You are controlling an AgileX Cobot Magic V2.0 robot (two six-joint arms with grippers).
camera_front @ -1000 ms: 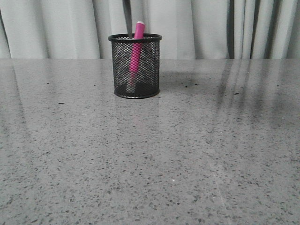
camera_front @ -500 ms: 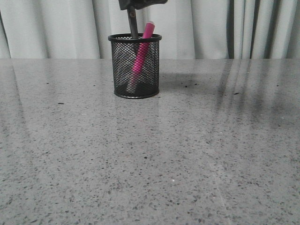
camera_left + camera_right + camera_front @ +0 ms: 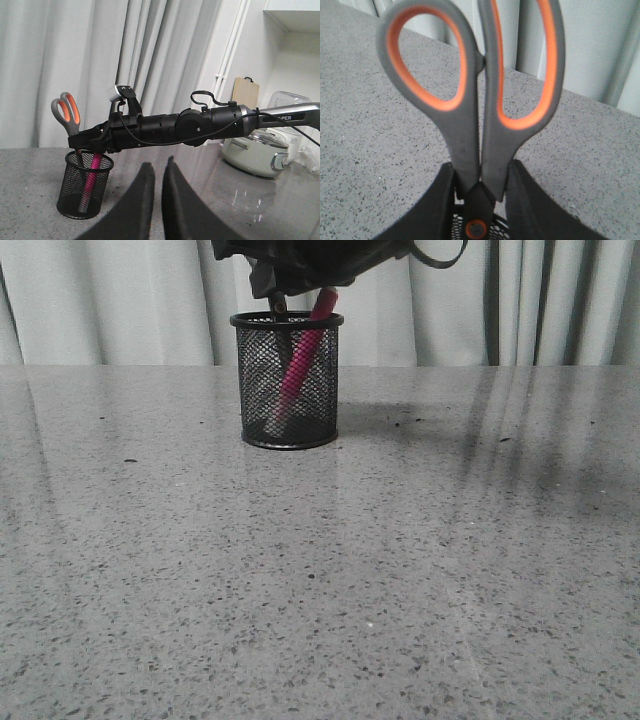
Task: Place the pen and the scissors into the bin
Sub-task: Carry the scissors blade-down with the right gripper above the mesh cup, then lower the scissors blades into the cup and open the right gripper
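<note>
The bin (image 3: 290, 380), a black mesh cup, stands far on the table, left of centre. The pink pen (image 3: 300, 360) leans to the right inside it. My right gripper (image 3: 285, 285) hangs just above the bin's rim, shut on the scissors (image 3: 470, 100) near the orange pivot. The handles point up and the blades (image 3: 277, 308) reach down into the bin. The left wrist view shows the bin (image 3: 84, 187), the pen (image 3: 90, 182), the scissors' handles (image 3: 67, 112) and the right gripper (image 3: 87, 142). My left gripper (image 3: 158, 172) is off to the side, empty, its jaws nearly together.
The grey speckled table (image 3: 320, 570) stretches toward me from the bin. Curtains hang behind it. In the left wrist view a pale green pot (image 3: 255, 152) and a wooden board (image 3: 245, 95) stand on a counter beyond the right arm (image 3: 200, 125).
The right arm has come down from above with the scissors, and the blades have gone into the bin. The pen has tipped from upright to leaning right.
</note>
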